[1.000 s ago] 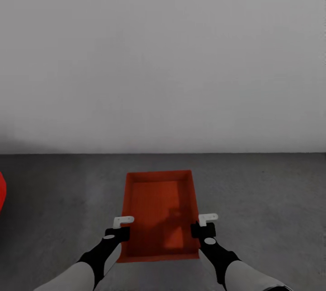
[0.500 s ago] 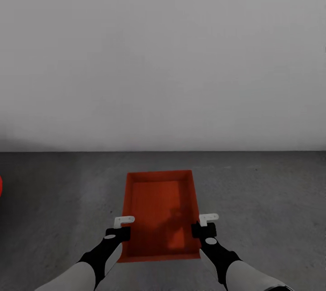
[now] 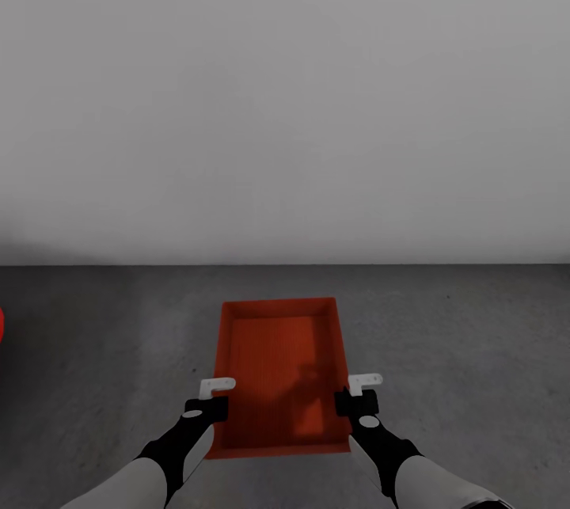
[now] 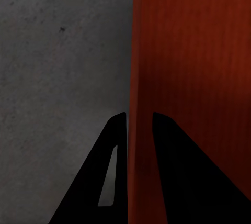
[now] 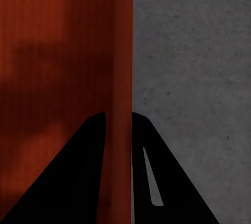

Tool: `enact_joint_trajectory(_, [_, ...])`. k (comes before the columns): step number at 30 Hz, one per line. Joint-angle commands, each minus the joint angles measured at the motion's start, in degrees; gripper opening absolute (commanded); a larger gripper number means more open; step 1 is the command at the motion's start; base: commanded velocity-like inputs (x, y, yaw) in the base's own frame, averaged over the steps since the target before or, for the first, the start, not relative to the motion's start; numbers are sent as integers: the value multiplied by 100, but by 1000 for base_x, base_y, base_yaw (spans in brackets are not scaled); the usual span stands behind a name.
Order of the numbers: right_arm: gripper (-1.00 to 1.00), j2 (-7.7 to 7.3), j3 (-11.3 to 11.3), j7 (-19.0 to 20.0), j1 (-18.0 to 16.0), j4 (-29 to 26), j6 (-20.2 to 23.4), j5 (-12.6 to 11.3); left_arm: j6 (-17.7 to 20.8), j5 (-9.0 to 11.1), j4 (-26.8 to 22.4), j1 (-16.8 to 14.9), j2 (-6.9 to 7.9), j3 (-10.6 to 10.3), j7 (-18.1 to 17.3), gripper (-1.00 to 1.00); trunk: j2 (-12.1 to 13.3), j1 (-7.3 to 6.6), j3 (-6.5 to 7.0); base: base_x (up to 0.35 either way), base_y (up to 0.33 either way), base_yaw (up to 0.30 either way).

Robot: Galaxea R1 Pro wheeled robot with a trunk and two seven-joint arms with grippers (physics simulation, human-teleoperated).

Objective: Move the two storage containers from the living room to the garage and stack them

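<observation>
One red-orange container [image 3: 279, 370] is present, long axis running away from the robot toward the pale wall [image 3: 285, 97]. It sits over the dark grey concrete floor [image 3: 459, 351], short of the wall's base; the pictures do not settle whether its bottom touches the floor or is held just above it. The container is open-topped with low thin walls, and a shadow lies across the near part of its flat bottom.

Left gripper [image 3: 212, 398]: positioned at the container's left long wall, toward the near end. In the left wrist view the gripper [image 4: 138, 122] has its two dark fingers [image 4: 180, 177] set one on each side of that wall [image 4: 137, 77], with the wall rising between them, so the fingers are clamped on the container's rim.

Right gripper [image 3: 360, 392]: positioned at the container's right long wall, opposite the left gripper. In the right wrist view the gripper [image 5: 118, 116] likewise has fingers [image 5: 68, 177] on either side of the wall [image 5: 121, 51], closed against it.

Both wrist views show the rough grey floor outside the container and the red-orange interior inside it.

A small sliver of a red object [image 3: 1, 324] shows at the picture's edge, well to the left of the container; it cannot be identified from what is visible.
</observation>
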Motion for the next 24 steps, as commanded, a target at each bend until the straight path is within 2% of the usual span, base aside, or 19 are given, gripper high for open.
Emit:
enact_joint_trajectory(1, [-100,-4,-245,-159,-4,17,-42,-484,-382,-65,-31,-2,212,278,235,-100,-4,1,-5,0,0,0])
enact_joint_trajectory(14, [-100,-4,-245,-159,-4,17,-42,-484,-382,-65,-38,-2,211,270,235,-100,-4,1,-5,68,33,0])
enact_joint_trajectory(24, [-100,-4,-245,-159,-4,18,-42,-484,-382,-65,-40,-2,212,275,235,-100,-4,1,-5,9,6,0])
